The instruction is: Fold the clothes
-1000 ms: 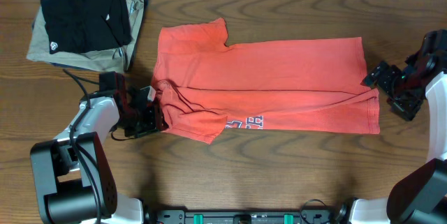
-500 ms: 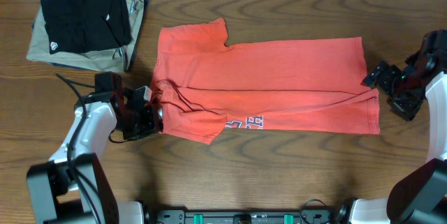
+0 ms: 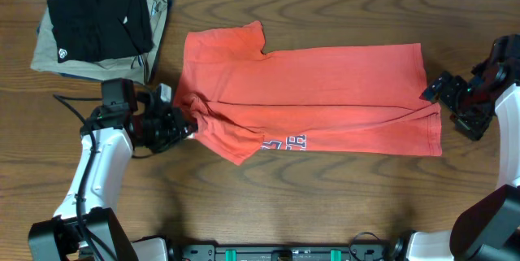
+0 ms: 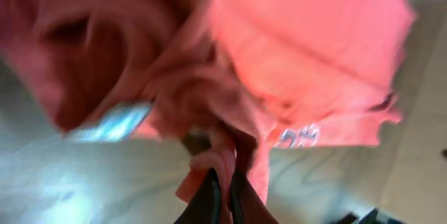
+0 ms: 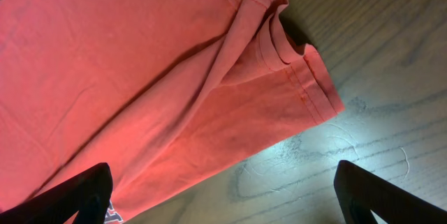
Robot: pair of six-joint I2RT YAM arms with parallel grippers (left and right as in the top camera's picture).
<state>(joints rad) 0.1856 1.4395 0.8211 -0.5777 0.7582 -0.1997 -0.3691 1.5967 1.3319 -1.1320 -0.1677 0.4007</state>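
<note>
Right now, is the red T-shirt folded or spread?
Partly folded: one long flap of the T-shirt lies doubled over along a crease; the left hand pinches its bunched end.

Left arm (image 3: 91, 170), right arm (image 3: 510, 110): white links, black joints; left claw (image 3: 189, 128) black; cable (image 3: 69, 104) possibly black.

You work on a dark brown wood-grain table (image 3: 325, 188). Two items lie directly on it. A red-orange short-sleeved cotton T-shirt (image 3: 325, 90) lies at the centre, its long axis running left to right. It is partly folded, with white-and-blue lettering showing near its front edge and its left end bunched. A folded khaki fabric garment (image 3: 47, 56) lies at the far left corner, near the T-shirt but apart from it.
</note>
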